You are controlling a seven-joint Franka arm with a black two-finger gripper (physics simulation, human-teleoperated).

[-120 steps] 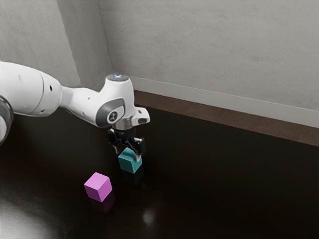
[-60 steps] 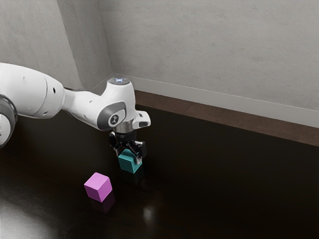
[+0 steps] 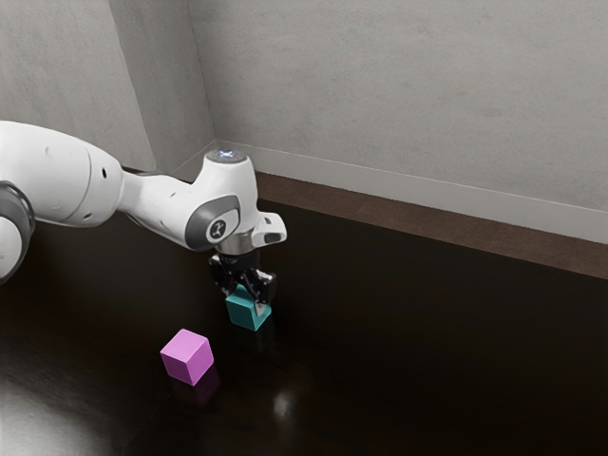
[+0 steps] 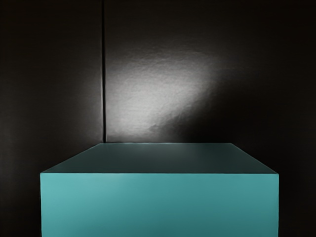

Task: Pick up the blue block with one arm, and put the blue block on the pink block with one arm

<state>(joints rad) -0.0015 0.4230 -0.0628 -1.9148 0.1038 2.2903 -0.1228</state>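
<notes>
The blue block [image 3: 249, 313], teal in colour, rests on the dark table, and my gripper [image 3: 246, 294] is down over its top. Its black fingers [image 3: 264, 288] stand on either side of the block's upper part and look closed on the block between them. In the wrist view the block [image 4: 158, 197] lies right under my hand. The pink block [image 3: 186, 356] sits on the table nearer the front, toward the exterior view's left, about a block's width away from the blue one.
The dark glossy table [image 3: 399, 342] stretches widely toward the exterior view's right. A grey wall with a white skirting board [image 3: 427, 195] runs behind it. A thin seam [image 4: 103, 74] crosses the tabletop beyond the block.
My hand has come lower onto the blue block, so the fingers now reach down its sides. Both blocks lie where they were.
</notes>
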